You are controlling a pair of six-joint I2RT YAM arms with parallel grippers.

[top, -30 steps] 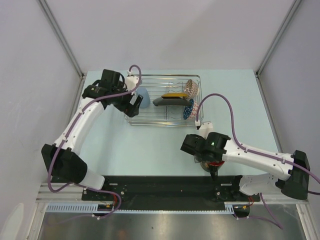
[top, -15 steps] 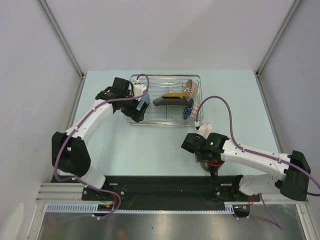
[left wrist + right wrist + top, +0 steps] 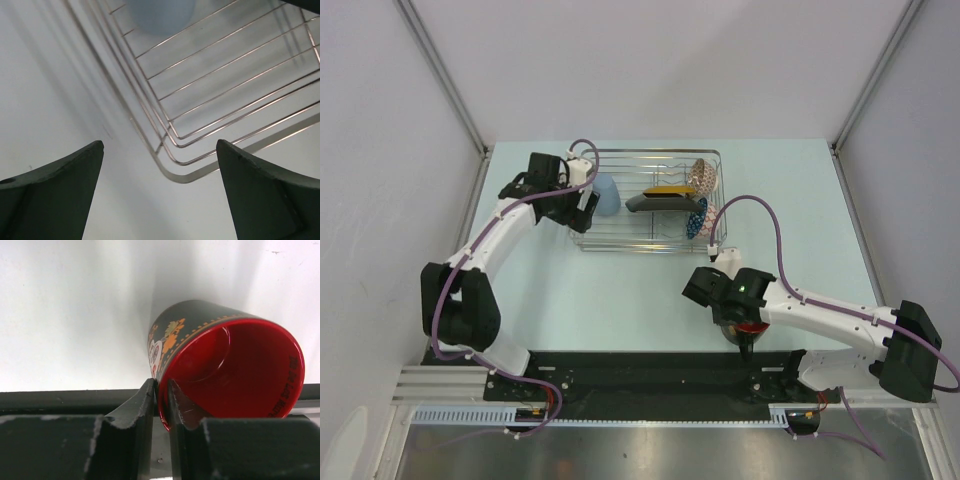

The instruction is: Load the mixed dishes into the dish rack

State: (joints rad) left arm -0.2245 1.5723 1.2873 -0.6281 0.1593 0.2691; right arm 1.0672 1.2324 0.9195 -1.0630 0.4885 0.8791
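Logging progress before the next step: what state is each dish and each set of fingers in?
light blue cup: inside the dish rack, left end.
square black plate: in the rack, on edge.
speckled bowl: in the rack, on edge, right end.
dark mug: outside the rack, rim pinched.
left fingers: open, empty, over a rack corner.
right fingers: shut on the mug's rim.

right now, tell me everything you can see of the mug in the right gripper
The mug is black outside with orange and white flower print, glossy red inside, ceramic-looking. No handle shows. It is tilted, mouth toward the wrist camera, by the table's near edge. The right gripper pinches its rim, one finger inside.
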